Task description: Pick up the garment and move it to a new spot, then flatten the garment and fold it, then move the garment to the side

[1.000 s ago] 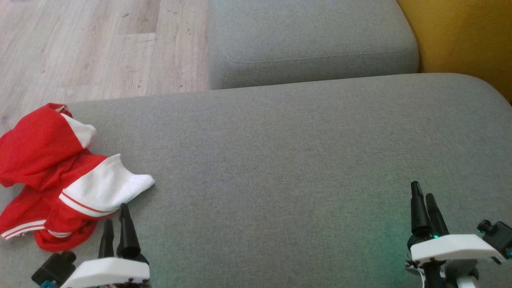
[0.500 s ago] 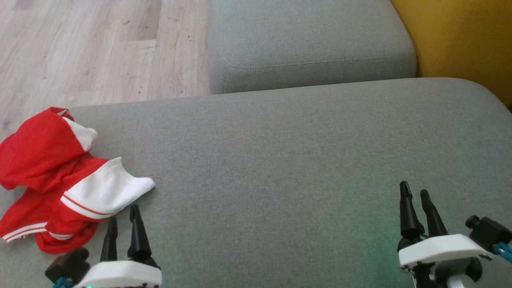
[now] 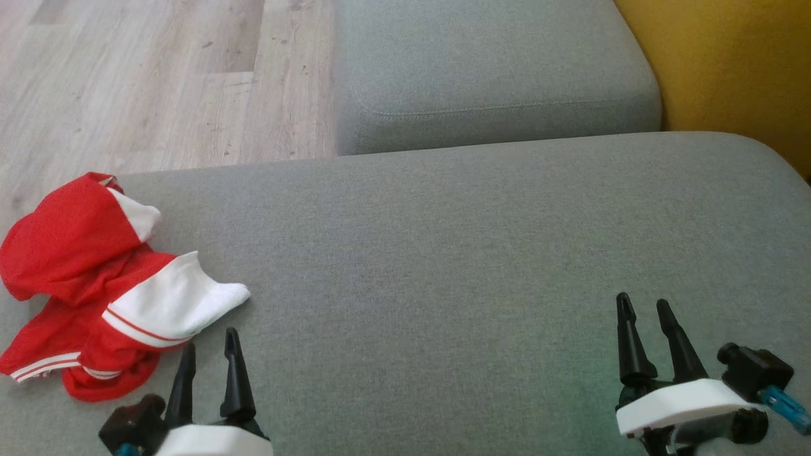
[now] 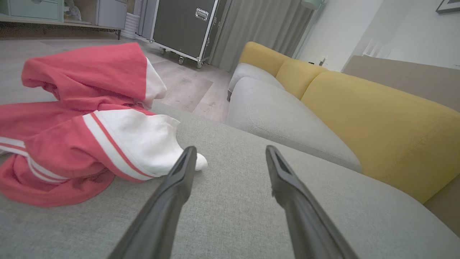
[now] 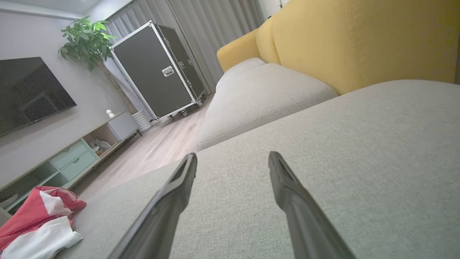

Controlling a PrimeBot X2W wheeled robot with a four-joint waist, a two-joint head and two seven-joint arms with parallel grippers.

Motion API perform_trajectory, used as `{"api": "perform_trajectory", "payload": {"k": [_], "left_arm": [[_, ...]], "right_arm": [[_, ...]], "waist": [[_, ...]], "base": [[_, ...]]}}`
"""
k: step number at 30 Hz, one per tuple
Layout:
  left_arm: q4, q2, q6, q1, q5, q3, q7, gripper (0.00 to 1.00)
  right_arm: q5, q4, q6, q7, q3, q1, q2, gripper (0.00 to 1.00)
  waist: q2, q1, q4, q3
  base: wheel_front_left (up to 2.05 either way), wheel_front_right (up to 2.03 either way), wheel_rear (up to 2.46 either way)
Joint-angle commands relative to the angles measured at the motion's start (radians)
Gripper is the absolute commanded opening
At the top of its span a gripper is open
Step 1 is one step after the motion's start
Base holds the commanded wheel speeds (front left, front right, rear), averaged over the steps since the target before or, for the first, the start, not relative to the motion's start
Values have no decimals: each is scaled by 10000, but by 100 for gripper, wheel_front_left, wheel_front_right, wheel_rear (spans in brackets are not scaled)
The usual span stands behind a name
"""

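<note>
Garment [image 3: 95, 285], red and white: crumpled heap at the left edge of the head view, on the grey seat cushion [image 3: 481, 253]; pickup judged pending. Left gripper [image 3: 210, 340]: lower left, jaws wide, empty, just beside the garment's white end, likely poised to grasp. Right gripper [image 3: 643, 301]: lower right, wide, empty, well apart.

Garment [image 3: 63, 240]: soft matt cloth, red w/ fine mesh-like texture, plus smooth white panels. Seat cushion [image 3: 475, 253] is grey coarse-woven fabric, matt; backrest [image 3: 728, 63] yellow cloth, finer weave; floor [image 3: 158, 82] pale wood-grain planks, low sheen. Left gripper [image 3: 210, 339] & right gripper [image 3: 643, 299]: dark matt plastic-looking fingers, smooth white plastic bodies.
</note>
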Motion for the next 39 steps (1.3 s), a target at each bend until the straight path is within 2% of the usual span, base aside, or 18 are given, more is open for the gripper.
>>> {"api": "perform_trajectory", "payload": {"k": [1,36,39], "left_arm": [[-418,154,138,-223,451,131,-170,100],[-431,370,845,84,4800,-407,-1194,100],[-398,351,852,88,4896,-399,-1219,100]], "right_arm": [[-463,-414,-5,-179,237,-253,-82,100],[-5113,-347,-7,-1211,380,59,-104,100],[-5250,-324,-7,-1236,385,58,-104,100]], "waist": [[-1,-1,22,-22],[-1,-1,161,-253],[-1,-1,157,-272]], "base": [[0,0,0],[0,0,0],[0,0,0]]}}
